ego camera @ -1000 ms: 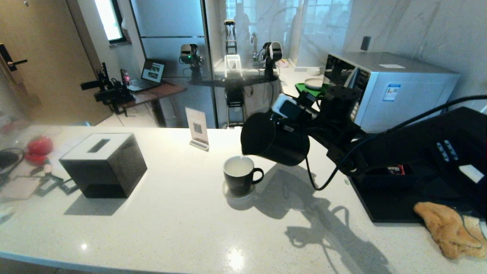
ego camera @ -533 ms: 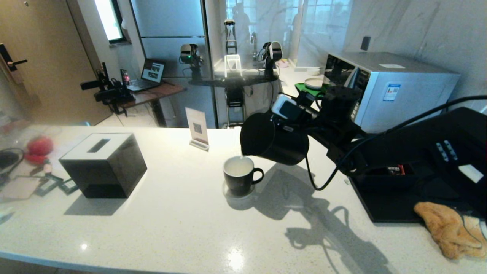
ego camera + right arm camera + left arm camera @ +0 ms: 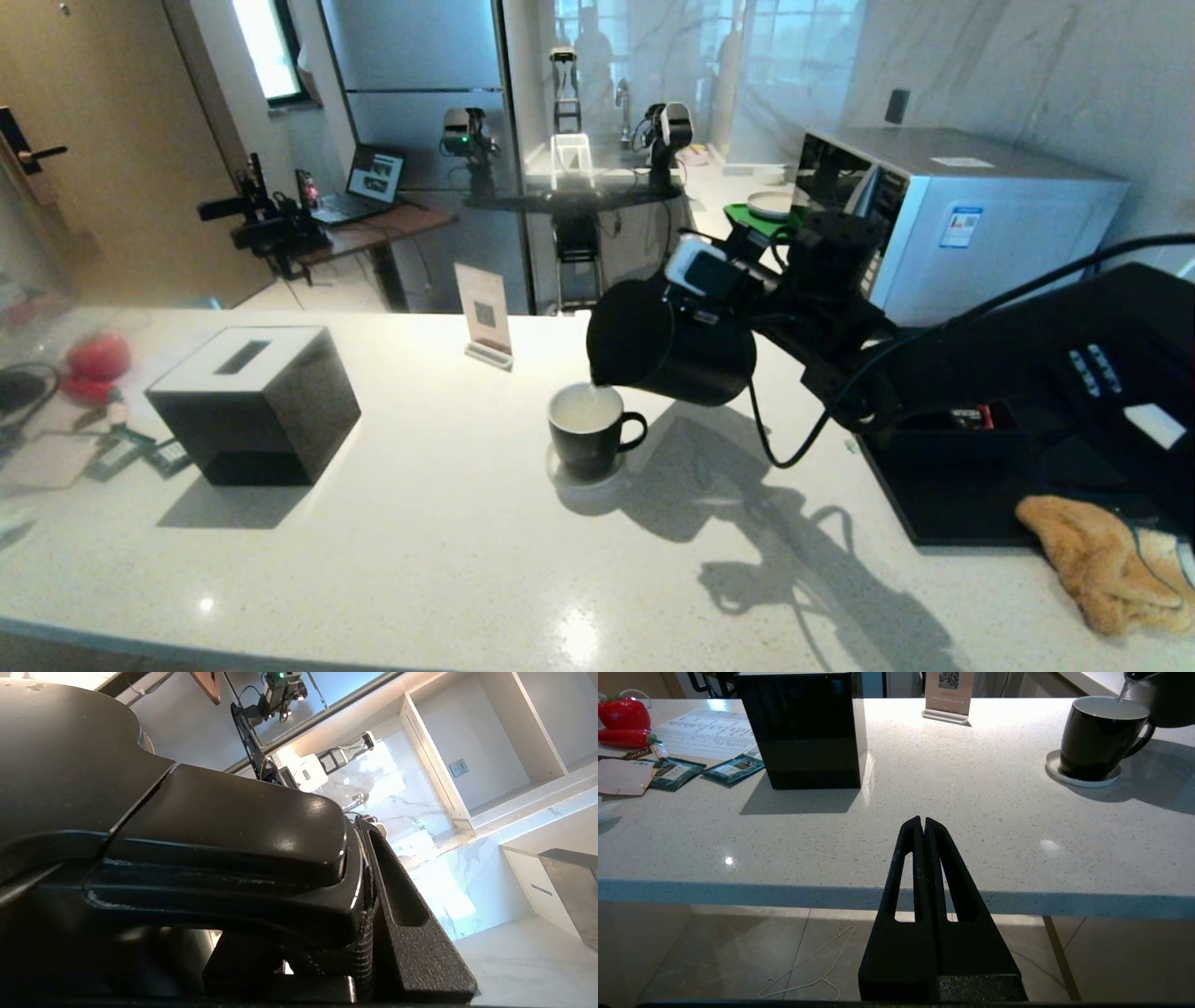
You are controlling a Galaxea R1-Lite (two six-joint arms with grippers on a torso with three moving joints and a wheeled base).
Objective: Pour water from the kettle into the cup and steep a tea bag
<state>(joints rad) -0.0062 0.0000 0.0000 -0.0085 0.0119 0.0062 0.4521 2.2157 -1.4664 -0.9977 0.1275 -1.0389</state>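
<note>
Left hand [image 3: 923,826]: parked low at the near edge of the speckled white stone table [image 3: 448,560], clenched, empty.
Cup [image 3: 588,431]: small black ceramic mug, white inside, on a coaster mid-table.
Kettle [image 3: 667,341]: large matte black, tipped with spout directly over the cup's rim, water trickling in.
Right hand [image 3: 359,905]: grasping the kettle's handle, beyond and right of the cup.

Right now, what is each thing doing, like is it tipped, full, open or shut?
kettle: tipped, spout down over the cup, pouring a thin stream
cup: upright on a coaster, partly filled
right gripper: shut on the kettle's handle
left gripper: shut, empty, parked by the counter edge
black box: upright, slot on top
tea packets: lying flat, sealed
</note>
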